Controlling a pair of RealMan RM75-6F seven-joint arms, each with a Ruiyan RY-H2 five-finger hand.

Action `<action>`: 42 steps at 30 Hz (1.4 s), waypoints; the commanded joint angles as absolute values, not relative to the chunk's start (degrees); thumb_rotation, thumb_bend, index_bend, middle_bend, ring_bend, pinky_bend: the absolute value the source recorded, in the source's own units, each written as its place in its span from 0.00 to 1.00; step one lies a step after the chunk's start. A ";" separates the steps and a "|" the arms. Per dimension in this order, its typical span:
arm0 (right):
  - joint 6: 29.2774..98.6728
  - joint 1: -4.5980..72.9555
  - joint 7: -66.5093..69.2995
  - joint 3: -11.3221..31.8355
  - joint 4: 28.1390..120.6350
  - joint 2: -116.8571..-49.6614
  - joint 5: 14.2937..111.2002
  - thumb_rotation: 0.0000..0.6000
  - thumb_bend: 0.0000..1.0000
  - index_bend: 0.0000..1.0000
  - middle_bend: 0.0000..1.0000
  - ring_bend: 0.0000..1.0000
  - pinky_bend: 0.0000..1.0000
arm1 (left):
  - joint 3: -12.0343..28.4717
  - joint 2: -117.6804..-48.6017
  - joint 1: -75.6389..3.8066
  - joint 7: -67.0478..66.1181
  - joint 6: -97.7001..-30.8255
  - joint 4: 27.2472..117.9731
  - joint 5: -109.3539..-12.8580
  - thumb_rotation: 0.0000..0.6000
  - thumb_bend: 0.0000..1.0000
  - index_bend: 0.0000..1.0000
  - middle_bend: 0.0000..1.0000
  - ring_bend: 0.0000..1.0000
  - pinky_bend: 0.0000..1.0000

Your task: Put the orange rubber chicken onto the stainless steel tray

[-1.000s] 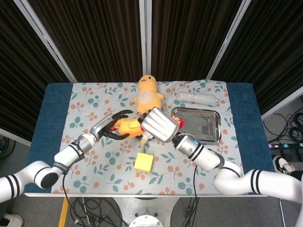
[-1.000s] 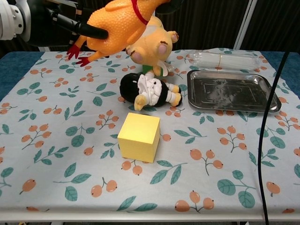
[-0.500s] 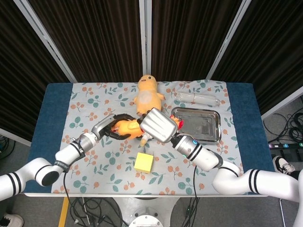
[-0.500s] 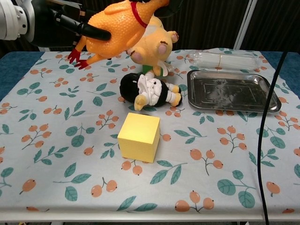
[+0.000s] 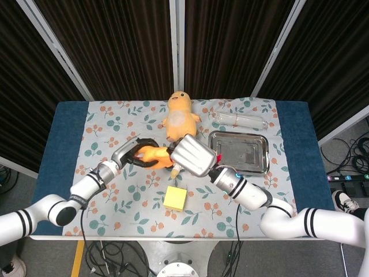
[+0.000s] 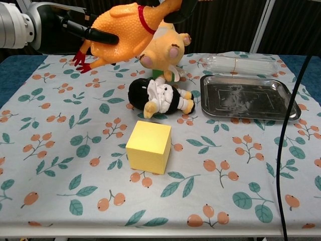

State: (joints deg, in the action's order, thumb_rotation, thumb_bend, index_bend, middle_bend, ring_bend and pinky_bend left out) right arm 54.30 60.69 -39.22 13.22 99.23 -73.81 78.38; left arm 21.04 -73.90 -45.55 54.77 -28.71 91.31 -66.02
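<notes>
The orange rubber chicken hangs in the air above the table's middle, with its red feet toward the left. My left hand wraps its dark fingers around the chicken's rear end. My right hand grips the chicken at the neck end; its broad silver back hides the head in the head view. The stainless steel tray lies bare on the cloth to the right of both hands.
A yellow plush stands behind the chicken. A black and white plush lies under it. A yellow cube sits nearer the front. A clear plastic packet lies behind the tray.
My left hand's spread fingers have closed around the chicken's rear. The chicken has shifted a little, with both hands staying on it.
</notes>
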 commanded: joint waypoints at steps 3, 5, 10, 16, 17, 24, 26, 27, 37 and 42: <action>54.32 60.65 -39.10 12.97 99.47 -73.87 78.83 1.00 0.21 0.98 0.78 0.75 1.00 | 20.82 -74.30 -46.00 51.74 -29.23 90.73 -62.47 1.00 0.67 0.88 0.92 0.86 1.00; 54.34 60.65 -39.06 12.91 99.60 -73.94 78.97 1.00 0.21 0.98 0.79 0.75 1.00 | 20.78 -74.36 -46.12 50.65 -29.46 90.74 -61.13 1.00 0.67 0.89 0.93 0.87 1.00; 54.47 60.62 -39.26 12.82 99.72 -73.95 79.39 1.00 0.21 0.98 0.79 0.75 1.00 | 20.73 -74.27 -46.27 48.13 -29.78 91.31 -58.11 1.00 0.67 0.90 0.95 0.89 1.00; 54.98 59.99 -39.01 13.04 98.73 -73.37 78.57 1.00 0.21 0.98 0.79 0.75 1.00 | 20.95 -73.48 -44.79 47.08 -30.64 93.41 -59.26 1.00 0.64 0.69 0.77 0.71 0.90; 55.03 59.87 -38.86 13.10 98.47 -73.25 78.36 1.00 0.21 0.98 0.79 0.75 1.00 | 20.98 -73.06 -44.57 47.38 -30.01 93.73 -60.08 1.00 0.58 0.56 0.66 0.60 0.76; 55.94 58.14 -35.46 12.90 96.90 -72.40 77.41 1.00 0.21 0.98 0.79 0.75 1.00 | 21.68 -71.68 -41.74 53.56 -28.25 94.53 -69.93 1.00 0.17 0.27 0.23 0.19 0.32; 56.32 57.36 -33.79 12.63 96.64 -71.98 77.49 1.00 0.21 0.98 0.79 0.75 1.00 | 21.54 -71.58 -40.86 55.59 -28.86 94.23 -72.78 1.00 0.11 0.23 0.16 0.15 0.28; 56.72 56.68 -32.50 12.37 96.64 -71.62 77.63 1.00 0.21 0.98 0.79 0.75 1.00 | 21.33 -71.71 -40.16 56.82 -30.00 94.02 -74.47 0.99 0.09 0.21 0.14 0.14 0.27; 63.53 48.41 -17.32 9.48 97.34 -65.99 82.24 1.00 0.21 0.98 0.79 0.75 1.00 | 17.11 -70.45 -34.90 57.48 -43.83 92.42 -84.58 0.95 0.06 0.21 0.13 0.13 0.26; 66.50 42.92 -8.62 7.63 96.57 -61.83 82.27 1.00 0.21 0.98 0.79 0.75 1.00 | 15.39 -69.74 -32.48 48.29 -50.75 92.08 -84.95 1.00 0.06 0.21 0.13 0.13 0.26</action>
